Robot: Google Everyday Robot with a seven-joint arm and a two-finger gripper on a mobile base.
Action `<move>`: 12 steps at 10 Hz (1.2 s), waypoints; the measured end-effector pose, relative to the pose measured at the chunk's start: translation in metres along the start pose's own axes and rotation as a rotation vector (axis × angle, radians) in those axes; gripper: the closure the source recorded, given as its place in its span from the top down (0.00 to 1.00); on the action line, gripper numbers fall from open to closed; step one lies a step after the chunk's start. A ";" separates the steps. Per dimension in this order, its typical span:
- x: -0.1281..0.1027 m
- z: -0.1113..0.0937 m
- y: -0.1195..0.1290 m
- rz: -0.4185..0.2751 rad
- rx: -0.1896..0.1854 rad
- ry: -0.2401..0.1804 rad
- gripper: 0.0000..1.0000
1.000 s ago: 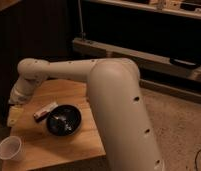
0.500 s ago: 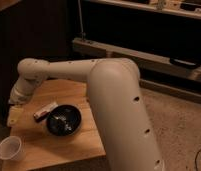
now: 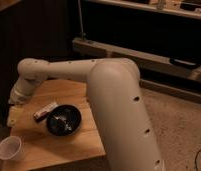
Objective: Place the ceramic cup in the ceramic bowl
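The small white ceramic cup (image 3: 9, 148) stands upright at the front left corner of the wooden table (image 3: 69, 147). The glossy black ceramic bowl (image 3: 64, 120) sits near the table's middle, to the right of the cup and apart from it. My white arm reaches from the right across the table's back to the left. The gripper (image 3: 13, 116) hangs at the table's left edge, above and behind the cup, left of the bowl.
A flat white-and-red packet (image 3: 45, 112) lies just behind the bowl's left rim. A dark cabinet wall stands behind the table. A metal shelf rail (image 3: 144, 57) runs along the back right. Speckled floor lies to the right.
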 end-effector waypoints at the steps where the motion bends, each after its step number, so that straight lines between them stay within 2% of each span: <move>1: 0.000 0.000 0.000 0.000 0.000 0.000 0.76; 7: -0.001 -0.001 -0.001 -0.009 0.003 0.005 0.76; 8: -0.001 -0.004 -0.002 -0.049 0.016 0.037 0.76; 9: 0.000 -0.009 -0.002 -0.123 0.037 0.090 0.76; 10: 0.000 -0.013 0.002 -0.242 0.073 0.154 0.76; 11: 0.004 -0.022 0.003 -0.329 0.110 0.204 0.76; 12: 0.007 -0.027 0.004 -0.382 0.131 0.235 0.76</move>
